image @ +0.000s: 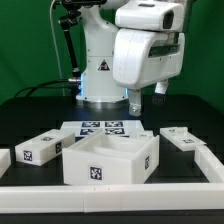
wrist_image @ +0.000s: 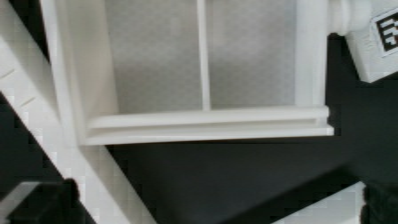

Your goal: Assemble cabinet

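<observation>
The cabinet body (image: 108, 161), an open white box with a tag on its front, stands at the front middle of the table. In the wrist view it (wrist_image: 196, 125) is seen from above, with a thin divider inside. My gripper (image: 136, 101) hangs above and just behind the box's right part, apart from it. In the wrist view my gripper (wrist_image: 205, 214) has its jaws wide apart with nothing between them. Loose white tagged blocks lie to the exterior view's left (image: 40, 148) and right (image: 186, 139) of the box.
The marker board (image: 100, 128) lies flat behind the box, before the robot's base (image: 100, 70). A white rail (image: 110, 190) runs along the front and up both sides. Another white block (image: 3, 158) sits at the far left edge. A tagged block (wrist_image: 377, 40) shows beside the box.
</observation>
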